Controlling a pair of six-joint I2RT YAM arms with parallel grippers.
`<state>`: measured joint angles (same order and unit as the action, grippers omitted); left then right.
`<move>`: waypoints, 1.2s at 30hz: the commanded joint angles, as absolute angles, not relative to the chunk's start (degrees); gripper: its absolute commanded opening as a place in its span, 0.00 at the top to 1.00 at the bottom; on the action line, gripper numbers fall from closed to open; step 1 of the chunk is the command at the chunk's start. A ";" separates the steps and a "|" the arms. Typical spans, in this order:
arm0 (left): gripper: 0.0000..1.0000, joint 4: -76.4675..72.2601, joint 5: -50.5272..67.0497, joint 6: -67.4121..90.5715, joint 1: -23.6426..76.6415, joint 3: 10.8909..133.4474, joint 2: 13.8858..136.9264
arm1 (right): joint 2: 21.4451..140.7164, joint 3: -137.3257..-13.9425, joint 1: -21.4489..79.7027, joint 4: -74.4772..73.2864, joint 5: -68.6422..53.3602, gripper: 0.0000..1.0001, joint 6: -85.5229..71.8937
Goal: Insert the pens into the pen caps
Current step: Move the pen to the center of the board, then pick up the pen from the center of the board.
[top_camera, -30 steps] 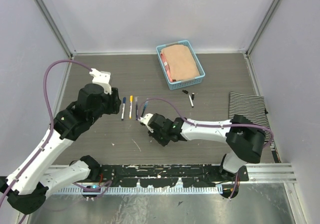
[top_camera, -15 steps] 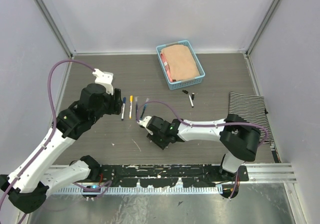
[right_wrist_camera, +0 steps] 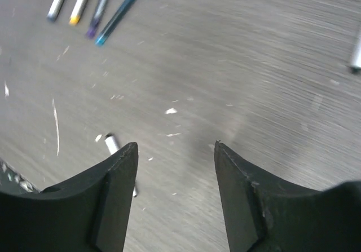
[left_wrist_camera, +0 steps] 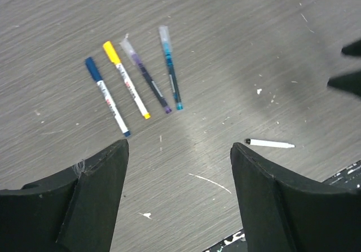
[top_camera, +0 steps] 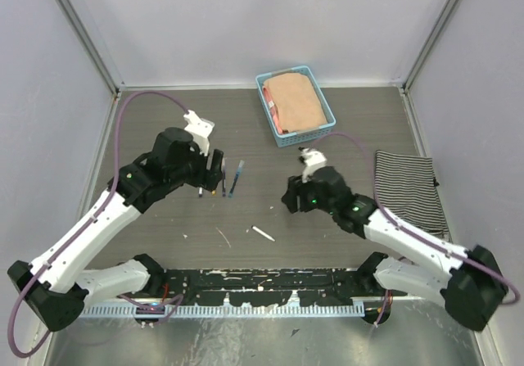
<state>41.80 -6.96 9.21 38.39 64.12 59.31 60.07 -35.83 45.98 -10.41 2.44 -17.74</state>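
Pens on table; blue basket holds tan cloth

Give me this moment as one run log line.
left fingers: open, empty, over row of four capped pens | right fingers: open, empty | lone white pen: flat on table, apart from row

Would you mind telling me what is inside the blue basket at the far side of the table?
A peach cloth fills the blue basket; anything beneath it is hidden.

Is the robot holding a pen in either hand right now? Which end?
No. The left gripper and the right gripper both hang open and empty above the table; the pens lie loose.
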 commanded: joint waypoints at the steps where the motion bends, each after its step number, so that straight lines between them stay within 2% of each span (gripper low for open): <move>1: 0.20 39.77 -0.84 6.58 40.96 67.32 62.88 | 50.43 -29.26 31.92 -3.75 -7.21 0.37 -28.49; 4: 0.20 40.20 -2.72 4.75 46.63 67.85 65.99 | 45.66 -27.12 22.13 -4.04 -15.76 0.35 -30.67; 6: 0.20 40.80 -3.39 3.41 50.71 67.69 67.98 | 43.58 -27.10 19.00 -5.37 -19.43 0.35 -30.97; 12: 0.17 46.03 1.87 -4.13 59.00 67.91 76.19 | 37.92 -29.77 18.37 -10.94 -19.85 0.35 -29.93; 21: 0.08 45.26 3.66 -10.44 63.62 68.04 85.42 | 27.58 -34.87 18.38 -20.14 -14.44 0.35 -30.38; 25: 0.17 42.11 1.99 -12.47 64.04 67.51 88.93 | 22.54 -39.15 18.37 -24.40 -11.45 0.35 -31.42; 32: 0.16 36.76 4.57 -16.33 65.30 65.41 92.74 | 17.35 -51.53 18.38 -33.71 -8.59 0.35 -28.08; 36: 0.19 36.17 7.30 -19.91 65.46 65.31 95.98 | 17.82 -55.41 18.37 -36.35 -8.99 0.35 -26.67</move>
